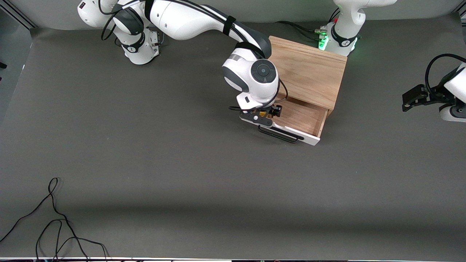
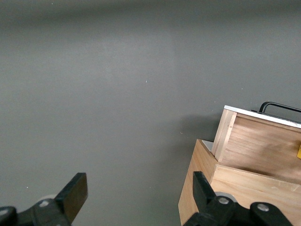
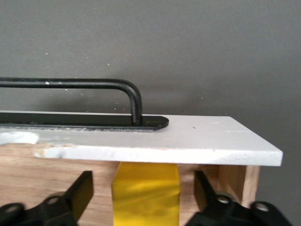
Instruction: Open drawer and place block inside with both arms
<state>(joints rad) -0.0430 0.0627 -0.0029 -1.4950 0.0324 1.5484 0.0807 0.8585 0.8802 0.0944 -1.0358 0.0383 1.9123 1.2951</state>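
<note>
A: Where is the yellow block (image 3: 146, 193) relative to the drawer (image 1: 302, 118)?

B: Inside it, at the corner toward the right arm's end, just inside the white drawer front (image 3: 188, 143). The drawer stands pulled out of the oak box (image 1: 309, 71).

A: And the right hand (image 1: 263, 112)?

B: Directly over that corner. In the right wrist view its fingers (image 3: 80, 193) stand apart on either side of the block with gaps showing, so it looks released rather than clenched. The block lies straight below, between the fingers.

A: What does the next move turn on?

B: I'd judge a straight lift clear. The black bar handle (image 1: 280, 134) runs along the drawer front, its long axis crosswise to the drawer's travel.

A: The left hand (image 2: 136, 197)?

B: It waits over bare bench toward the left arm's end, well apart from the oak box, fingers spread and empty. The right is far nearer the drawer.

A: Any writing?

B: None I can read.
</note>
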